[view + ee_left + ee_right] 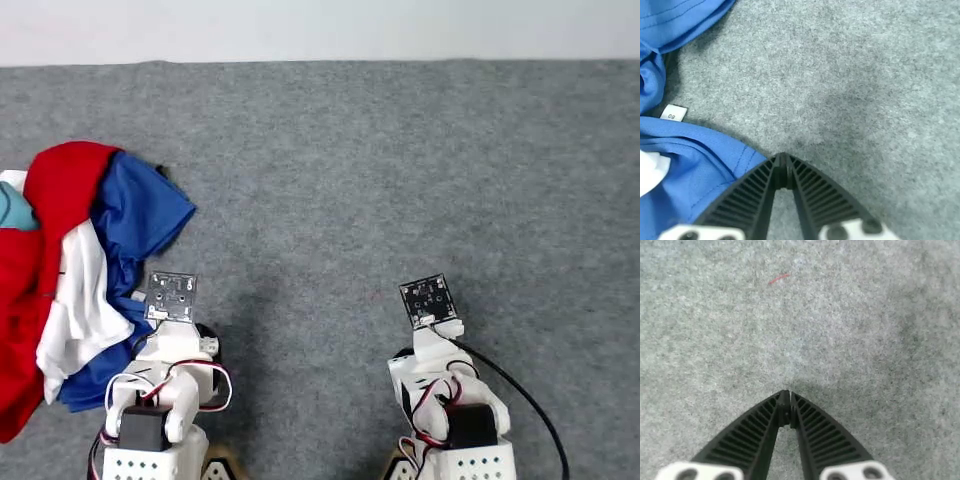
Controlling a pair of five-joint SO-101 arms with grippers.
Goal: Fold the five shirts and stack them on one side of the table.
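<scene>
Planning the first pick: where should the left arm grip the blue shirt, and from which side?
Probably the outer lobe of the blue shirt, spread on bare mat clear of the red shirt and white shirt overlapping the rest. Come from the table's middle with the left gripper, opening its shut fingers first.

The worktop [400, 180] has a grey, felt-like surface. At its left edge lies a crumpled heap of shirts: a blue shirt [140, 215] spread toward the middle, with a white shirt [85, 300] and a red shirt [60, 185] draped over it. A short red thread [778, 278] lies on bare grey.
</scene>
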